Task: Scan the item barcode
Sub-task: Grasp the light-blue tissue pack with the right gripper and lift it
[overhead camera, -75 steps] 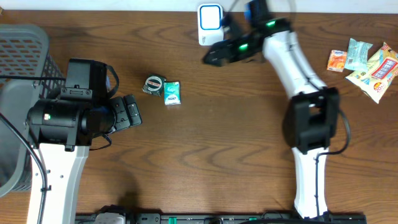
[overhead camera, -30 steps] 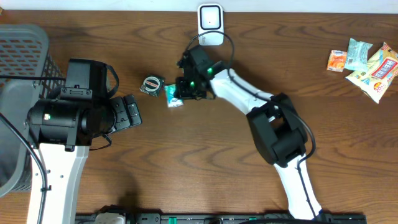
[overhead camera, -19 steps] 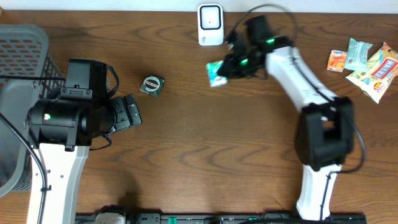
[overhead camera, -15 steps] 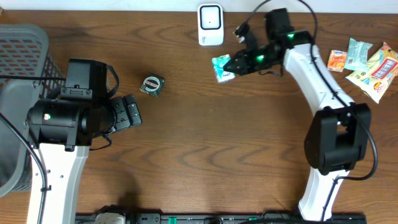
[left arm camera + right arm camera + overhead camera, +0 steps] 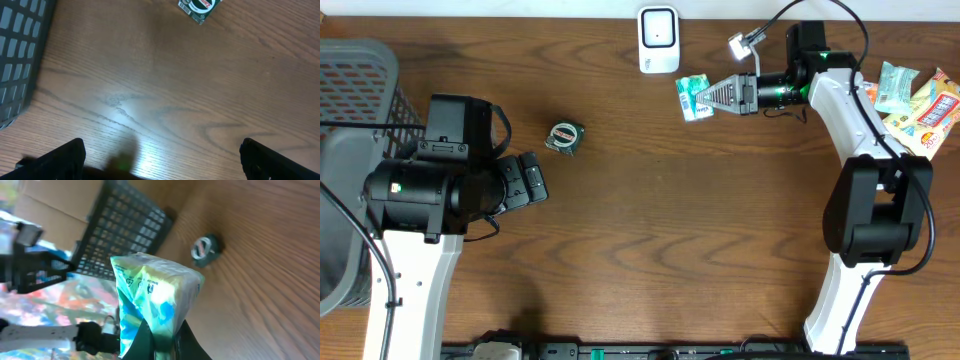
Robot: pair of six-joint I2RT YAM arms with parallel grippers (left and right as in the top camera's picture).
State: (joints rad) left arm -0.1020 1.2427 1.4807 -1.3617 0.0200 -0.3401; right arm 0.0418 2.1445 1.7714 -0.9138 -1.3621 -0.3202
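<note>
— Any containers?
— One: a grey slatted basket (image 5: pixel 358 90) at the left edge of the surface (image 5: pixel 650 250). The left arm covers part of it. What lies inside I cannot tell.
— And the arms?
— The right arm rises from the near edge, reaches toward the far side and bends back toward the middle. That leaves the right pincer (image 5: pixel 708 97) pointing leftward, roughly level. Its jaws are clamped on a green-and-white packet (image 5: pixel 690 97). The left arm sits folded at the left. The left pincer (image 5: pixel 532 178) aims nearly straight down with its jaws spread wide over bare wood.
— Where is the packet?
— Near the white scanner (image 5: pixel 659 38), to its right and a little nearer the robot.
— Which way does it point?
— It is gripped at its right edge and juts leftward past the fingertips. Its long axis runs roughly far-to-near, slightly tilted, across the pincer's line.
— Anything else?
— A small square item (image 5: pixel 563 137) lies between the left pincer and the packet. A pile of snack packets (image 5: pixel 915 105) sits at the far right.
</note>
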